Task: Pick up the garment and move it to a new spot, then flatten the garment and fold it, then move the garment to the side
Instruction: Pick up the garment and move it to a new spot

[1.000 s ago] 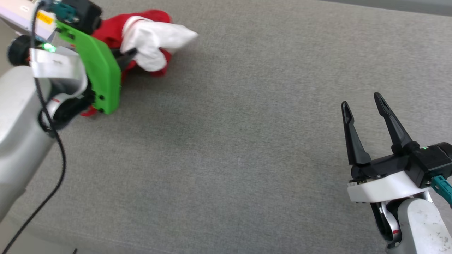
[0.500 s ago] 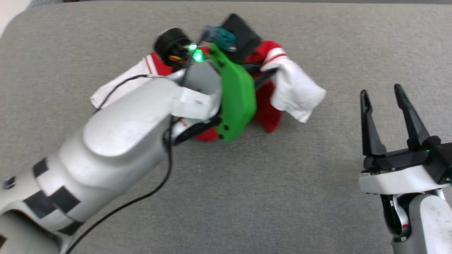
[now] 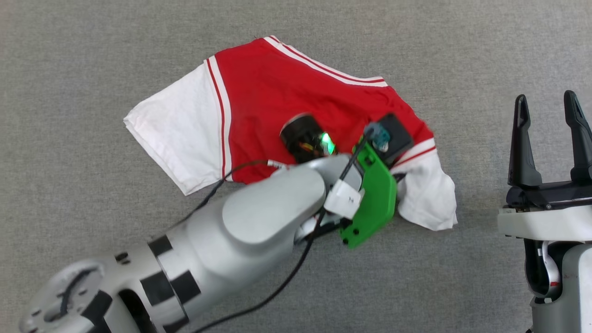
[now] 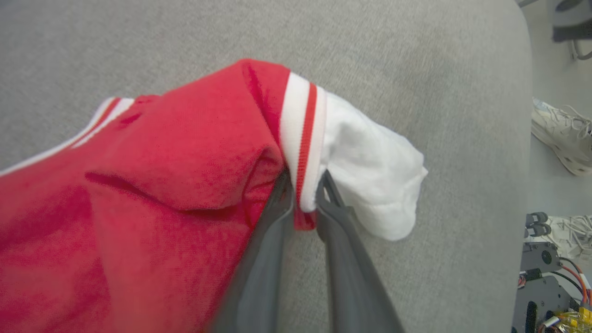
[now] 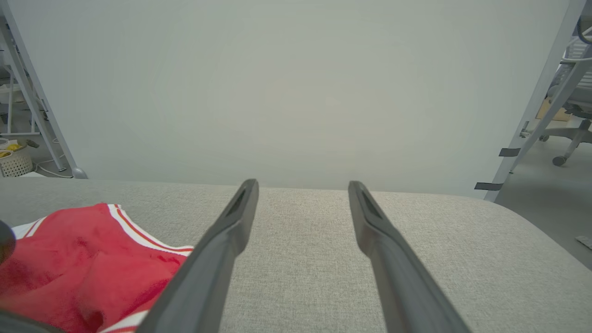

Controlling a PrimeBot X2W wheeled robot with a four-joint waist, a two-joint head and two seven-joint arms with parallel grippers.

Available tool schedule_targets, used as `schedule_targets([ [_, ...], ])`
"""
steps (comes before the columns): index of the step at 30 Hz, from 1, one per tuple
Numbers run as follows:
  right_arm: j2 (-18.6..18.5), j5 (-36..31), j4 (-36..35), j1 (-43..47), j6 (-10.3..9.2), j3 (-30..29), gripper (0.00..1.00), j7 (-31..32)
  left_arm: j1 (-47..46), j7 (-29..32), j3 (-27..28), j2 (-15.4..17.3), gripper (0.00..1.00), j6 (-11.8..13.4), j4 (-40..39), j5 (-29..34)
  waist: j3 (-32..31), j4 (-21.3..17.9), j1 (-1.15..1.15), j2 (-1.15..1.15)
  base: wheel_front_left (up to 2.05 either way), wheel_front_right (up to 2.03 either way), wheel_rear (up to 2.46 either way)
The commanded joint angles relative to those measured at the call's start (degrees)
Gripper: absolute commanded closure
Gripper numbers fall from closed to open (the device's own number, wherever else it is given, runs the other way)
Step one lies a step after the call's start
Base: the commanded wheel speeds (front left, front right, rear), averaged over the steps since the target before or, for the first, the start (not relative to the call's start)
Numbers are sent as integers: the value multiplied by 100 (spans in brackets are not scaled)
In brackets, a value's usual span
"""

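Left gripper [image 4: 305, 185] clamps sleeve seam | garment [image 3: 286, 88] red, white sleeves, rumpled

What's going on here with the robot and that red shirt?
The robot's left gripper is shut on a red jersey T-shirt with white short sleeves, its fingers pinching the red-and-white striped trim at one sleeve. The shirt lies partly spread, that sleeve bunched, on the grey fabric-covered surface. The right gripper hangs open off to the side, apart from the shirt.
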Motion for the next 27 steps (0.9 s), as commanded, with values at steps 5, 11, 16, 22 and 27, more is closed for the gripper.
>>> schedule_targets([
  [5,31,-28,77,-49,-5,15,0,-44,876,666,-24,-115,100,-16,-21,585,18,7,0,0,0,0,0],
  [11,36,-56,178,74,-5,51,0,-44,792,-156,-25,-89,0,-16,140,703,-309,162,0,0,0,0,0],
  [16,38,-59,262,279,-5,16,0,-44,683,-1271,297,-88,0,34,383,746,-757,364,0,0,0,0,0],
  [22,40,-37,328,559,-5,-17,0,-44,916,-2078,678,214,0,473,259,807,-1248,622,0,0,0,0,0],
  [27,42,-40,328,727,-5,10,0,-44,1275,-2753,1162,725,0,1112,-61,806,-1497,797,0,0,0,0,0],
])
